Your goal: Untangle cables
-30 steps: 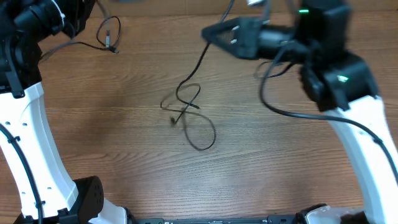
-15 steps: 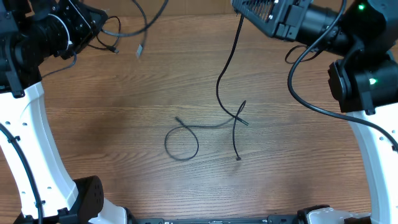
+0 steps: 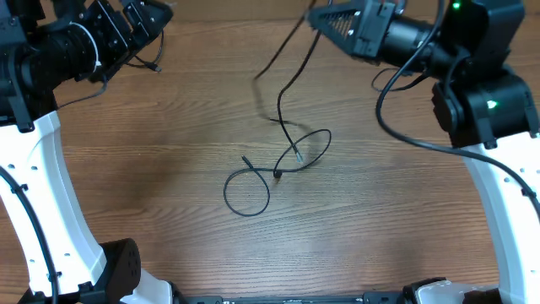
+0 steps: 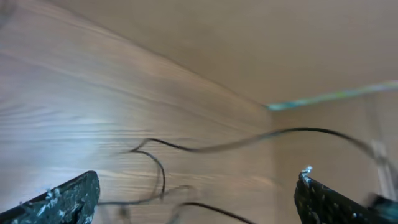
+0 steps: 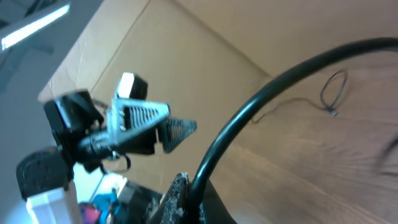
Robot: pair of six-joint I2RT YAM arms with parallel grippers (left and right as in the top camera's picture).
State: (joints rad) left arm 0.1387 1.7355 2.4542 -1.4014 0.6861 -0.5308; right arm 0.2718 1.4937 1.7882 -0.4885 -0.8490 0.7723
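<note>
On the wood-grain table (image 3: 169, 169), thin black cables (image 3: 277, 173) loop; right claw (image 3: 319, 17) pinches one, left claw (image 4: 198, 179) gapes empty.

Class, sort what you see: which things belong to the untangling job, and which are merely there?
Job: cables; right gripper, shut on one cable; left gripper, open.
Merely there: wooden table; thick wire on the right arm.

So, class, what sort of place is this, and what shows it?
Probably a robotics lab bench: a white left arm and right arm stand at a wood-grain table, with thin black cables looped across it.
</note>
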